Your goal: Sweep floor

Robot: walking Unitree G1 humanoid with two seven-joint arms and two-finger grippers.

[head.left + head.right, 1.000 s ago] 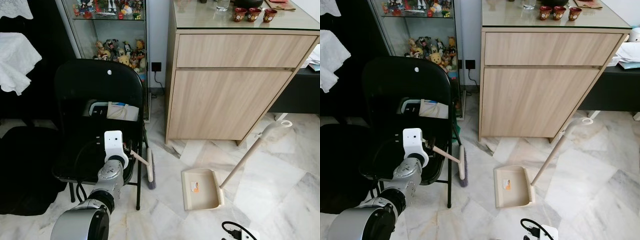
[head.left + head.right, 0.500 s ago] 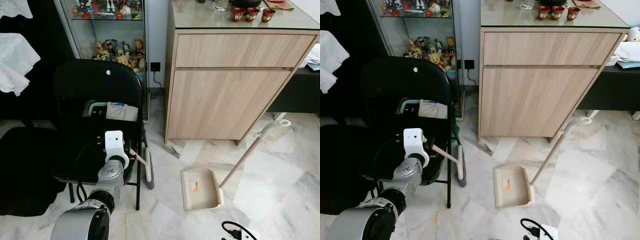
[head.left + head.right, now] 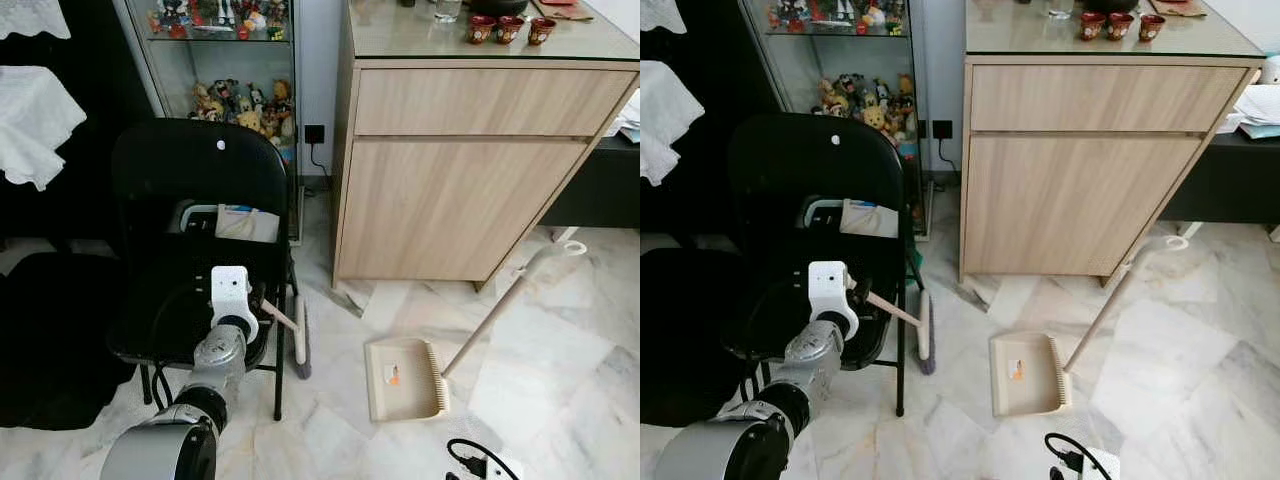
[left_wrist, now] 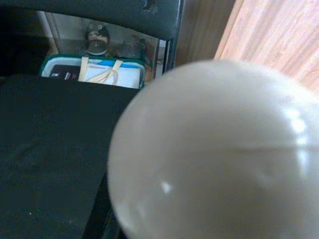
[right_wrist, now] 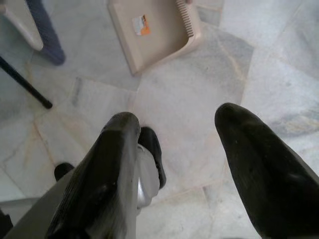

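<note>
Left eye view: my left gripper (image 3: 262,305) grips the broom (image 3: 297,335), handle slanting down-right toward the dustpan (image 3: 400,378); right fingers (image 5: 259,164) spread, empty

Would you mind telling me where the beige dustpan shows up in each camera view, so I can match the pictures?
Left eye view: dustpan on the marble floor, lower centre-right, in front of the wooden cabinet.
Right eye view: dustpan lower centre, slightly further left in the picture.
Left wrist view: not in it.
Right wrist view: dustpan at the top edge, beyond the right tool.
Shared landmark: the orange sticker inside the pan.
</note>
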